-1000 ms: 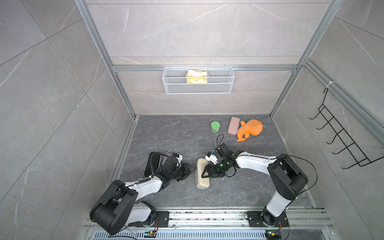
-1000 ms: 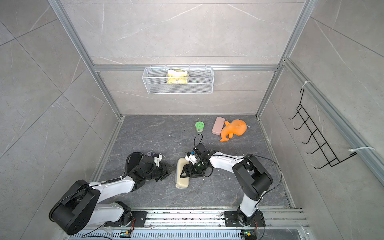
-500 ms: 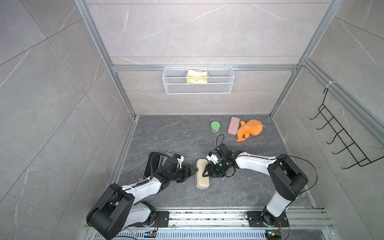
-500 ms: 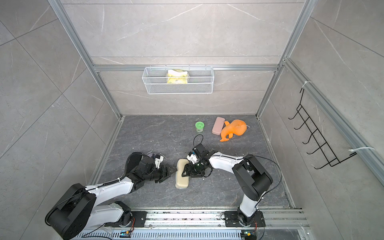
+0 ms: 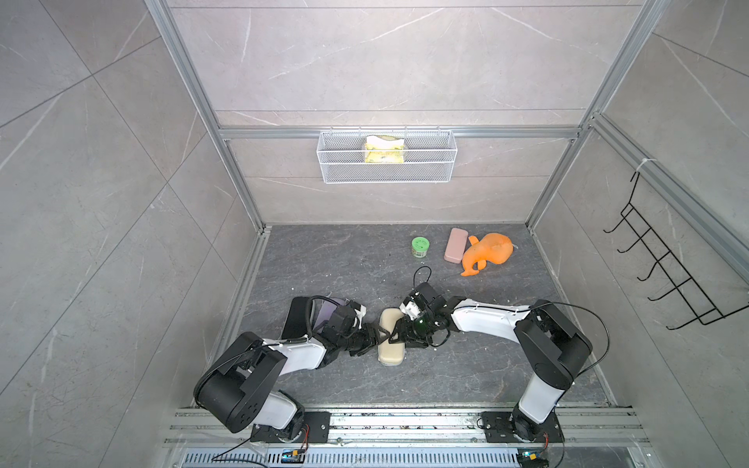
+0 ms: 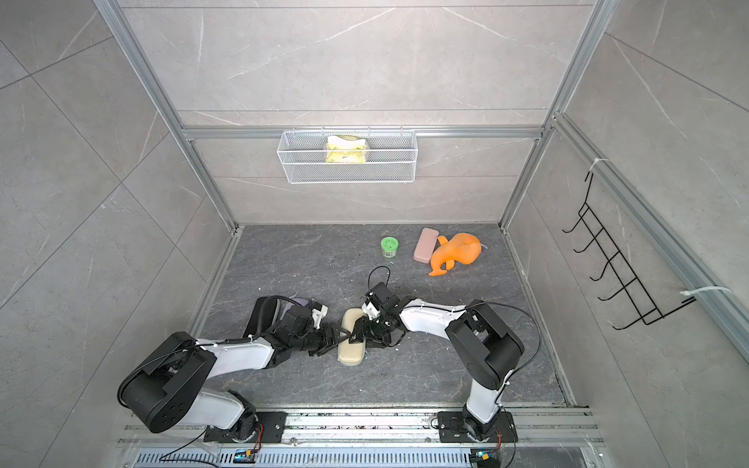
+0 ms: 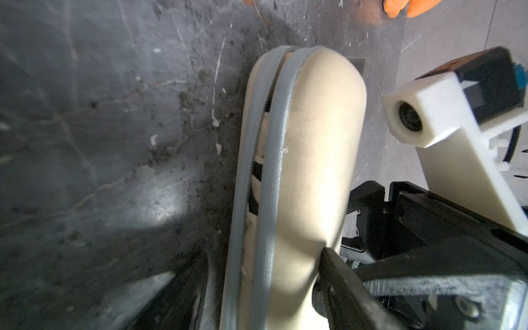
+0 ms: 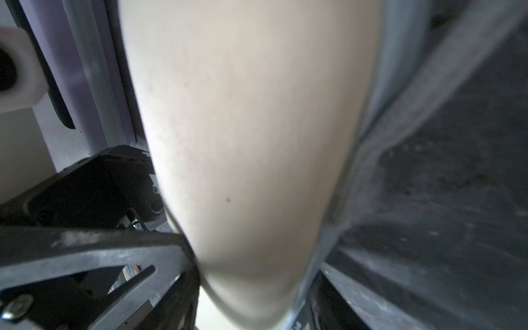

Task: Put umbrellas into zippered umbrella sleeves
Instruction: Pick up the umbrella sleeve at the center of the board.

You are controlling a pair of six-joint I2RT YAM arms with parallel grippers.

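Found the cream sleeve [image 5: 391, 342] lying flat on the dark floor [image 5: 364, 263], lower centre in both top views, long axis running up-frame. Saw the left gripper [image 5: 380, 338] reaching it from the left of frame and the right gripper [image 5: 399, 333] from the right, both at the sleeve's middle, tips almost meeting over it.

In the left wrist view, noted the zip [image 7: 274, 160] parted along one edge, with the beige umbrella [image 7: 251, 228], black-marked, showing inside through the gap. Saw one left finger [image 7: 340, 274] pressed into the sleeve's flank at lower right of that frame, the other blurred at lower left. Could not tell whether that claw truly clamped.

In the right wrist view, saw the sleeve filling the centre, with one right finger [image 8: 114, 245] against it at lower left and another against its zip edge at right. Judged that claw closed on the cream sleeve.

Spotted the lilac sleeve [image 5: 327, 314] left of centre, partly under the left arm [image 5: 300, 358]. At upper right of the floor, found a green-lidded jar [image 5: 420, 246], a pink case [image 5: 456, 244] and an orange plush toy [image 5: 486, 253] side by side.
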